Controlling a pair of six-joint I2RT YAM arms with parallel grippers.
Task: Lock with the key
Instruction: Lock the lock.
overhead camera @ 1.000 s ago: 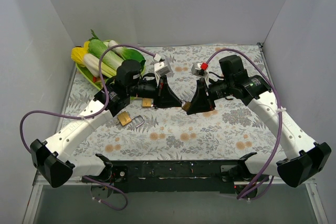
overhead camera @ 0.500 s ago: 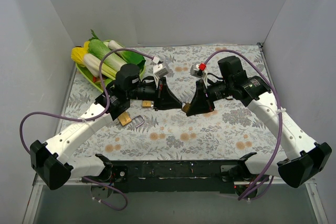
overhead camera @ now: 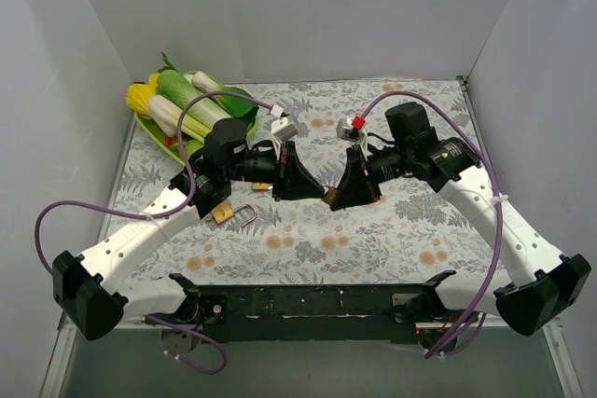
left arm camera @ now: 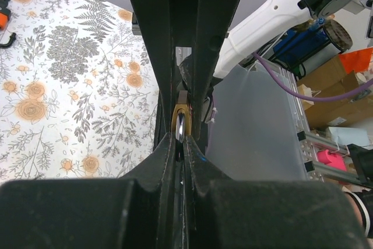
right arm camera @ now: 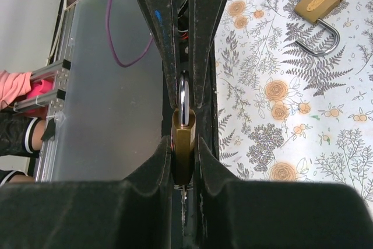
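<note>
sitting at the back left corner of the floral tablecloth, a green plate holds a heap of vegetables: long white-and-green stalks laid side by side and a yellow corn cob at the outer edge. the plate is well apart from both pincers.

the task's thing, a small brass padlock, is held off the cloth near the middle of the table, between the two arms. the right gripper is clamped on its body, one finger on each flat face. from the padlock's end a silver piece sticks out toward the other arm. it is thin, rounded and shiny, but whether it is the key or the shackle cannot be told. the left gripper is pinched on that silver piece, so the two sets of fingertips meet almost nose to nose.

a second brass padlock lies flat on the cloth under the left arm, with its steel shackle swung open. a further small brass object shows beside the left wrist, too hidden to identify.
</note>
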